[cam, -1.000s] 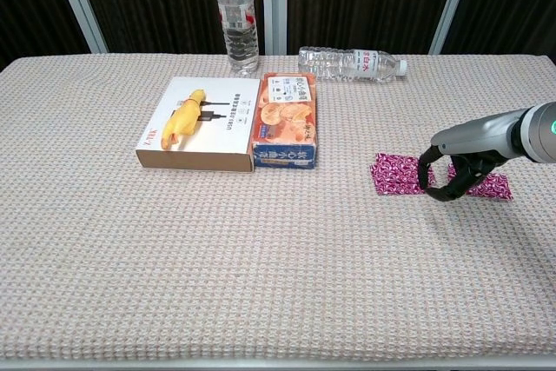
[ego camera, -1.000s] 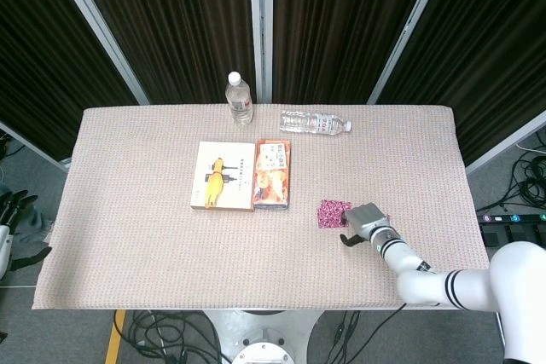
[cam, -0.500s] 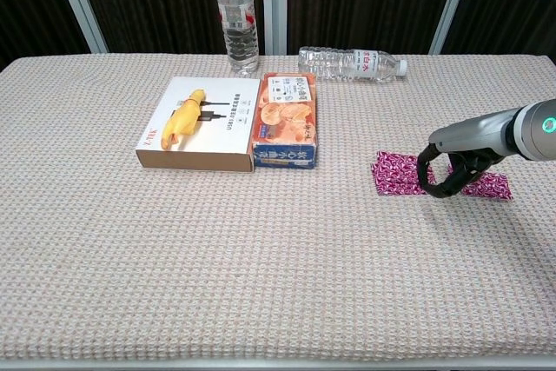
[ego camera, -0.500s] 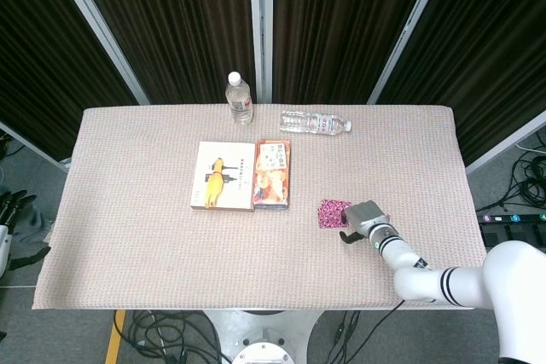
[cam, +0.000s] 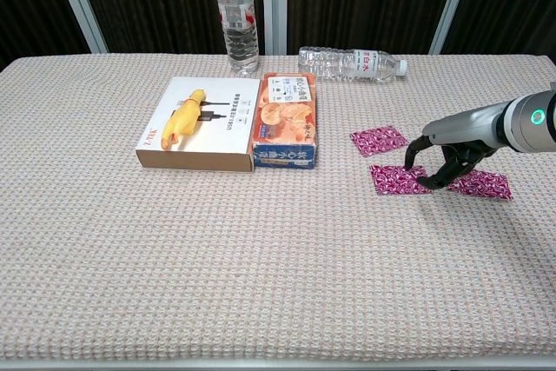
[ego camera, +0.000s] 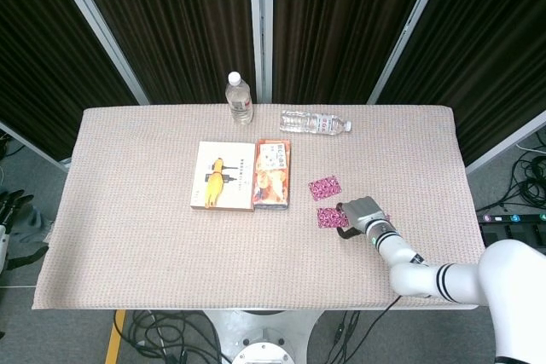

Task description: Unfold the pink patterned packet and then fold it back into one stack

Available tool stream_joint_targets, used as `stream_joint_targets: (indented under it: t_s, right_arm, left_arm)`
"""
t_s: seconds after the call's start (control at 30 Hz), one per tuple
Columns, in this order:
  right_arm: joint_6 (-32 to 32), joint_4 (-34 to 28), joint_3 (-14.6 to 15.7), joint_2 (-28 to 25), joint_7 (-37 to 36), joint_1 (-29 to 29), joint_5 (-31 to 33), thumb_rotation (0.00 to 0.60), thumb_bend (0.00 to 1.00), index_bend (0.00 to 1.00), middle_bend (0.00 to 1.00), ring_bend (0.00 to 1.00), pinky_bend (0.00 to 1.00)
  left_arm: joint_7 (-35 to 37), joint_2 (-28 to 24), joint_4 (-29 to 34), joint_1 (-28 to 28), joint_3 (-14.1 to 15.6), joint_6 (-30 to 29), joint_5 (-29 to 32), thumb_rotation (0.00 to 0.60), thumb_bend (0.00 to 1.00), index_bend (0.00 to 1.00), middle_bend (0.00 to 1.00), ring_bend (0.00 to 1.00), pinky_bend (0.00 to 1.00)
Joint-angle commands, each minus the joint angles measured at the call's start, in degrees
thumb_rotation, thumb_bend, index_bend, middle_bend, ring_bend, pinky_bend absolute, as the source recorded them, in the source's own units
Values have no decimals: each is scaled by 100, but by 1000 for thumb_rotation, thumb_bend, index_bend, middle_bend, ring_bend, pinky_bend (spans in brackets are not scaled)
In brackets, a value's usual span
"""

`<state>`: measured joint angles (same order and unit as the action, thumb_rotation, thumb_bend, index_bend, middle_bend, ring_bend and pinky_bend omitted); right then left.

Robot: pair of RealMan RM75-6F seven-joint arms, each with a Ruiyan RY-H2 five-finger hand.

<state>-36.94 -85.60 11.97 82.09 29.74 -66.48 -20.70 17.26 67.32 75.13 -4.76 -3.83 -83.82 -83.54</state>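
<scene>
On the right side of the table [cam: 261, 301], the right hand [cam: 445, 165], fingers spread, presses the pink patterned packet [cam: 398, 178], unfolding under way; refolding likely follows.

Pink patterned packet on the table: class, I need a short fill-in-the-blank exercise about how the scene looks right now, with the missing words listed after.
1. The pink patterned packet lies spread in ____ separate pieces.
2. The right hand has its fingers at the ____ piece.
3. One water bottle stands upright; the other bottle lies on its ____.
4. The snack box sits directly beside the ____ box.

Missing words: three; middle; side; white
</scene>
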Motion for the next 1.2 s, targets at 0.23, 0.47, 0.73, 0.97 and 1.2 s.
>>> stream_joint_targets:
  t_s: [0.23, 0.47, 0.73, 0.97, 1.2]
  right_arm:
    - [63, 88, -12, 60, -22, -37, 48, 275, 406, 174, 1000, 1000, 1000]
    - [-124, -203, -77, -194, -42, -63, -94, 275, 405, 175, 1000, 1000, 1000]
    - [-964, -196, -339, -192, -100, 149, -626, 276, 210, 224, 975, 993, 980]
    - [-2052, 311, -268, 280, 328, 601, -1986, 334, 0, 336, 898, 960, 943]
    - [-2534, 851, -95, 619, 1052, 920, -2794, 496, 0, 453, 908, 960, 934]
  left_arm:
    - [42, 1, -36, 17, 2, 5, 19, 600, 0, 212, 223, 94, 269]
    - [75, -4, -38, -1, -11, 8, 4, 600, 0, 212, 223, 94, 269]
    - [117, -20, -6, 5, 0, -1, -17, 600, 0, 212, 223, 94, 269]
    - [141, -27, 3, 9, 3, -8, -26, 600, 0, 212, 223, 94, 268]
    - [118, -25, 9, 21, 14, -16, -28, 600, 0, 212, 223, 94, 269]
